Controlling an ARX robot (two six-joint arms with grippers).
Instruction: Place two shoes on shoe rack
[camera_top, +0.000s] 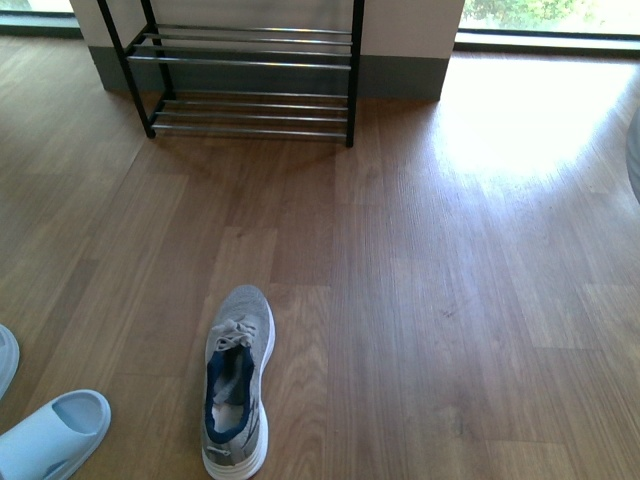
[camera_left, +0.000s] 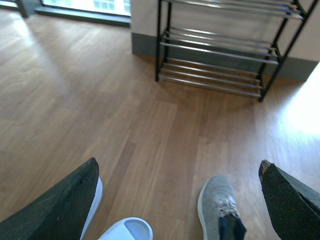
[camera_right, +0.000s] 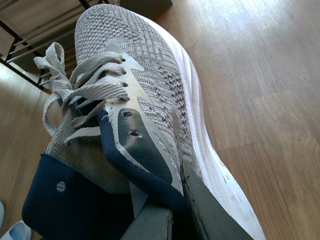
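One grey knit sneaker lies on the wood floor near the front, toe toward the shoe rack against the far wall. My left gripper hangs open above the floor. Its dark fingers stand wide apart, with that sneaker and a pale blue slide below them. In the right wrist view, my right gripper is shut on the navy-lined collar of another grey knit sneaker. One finger is inside and one outside, and the toe points toward the rack. Neither gripper shows in the front view.
A pale blue slide lies at the front left, and a second one peeks in at the left edge. Bare wood floor stretches between the shoes and the rack. A grey object cuts in at the right edge.
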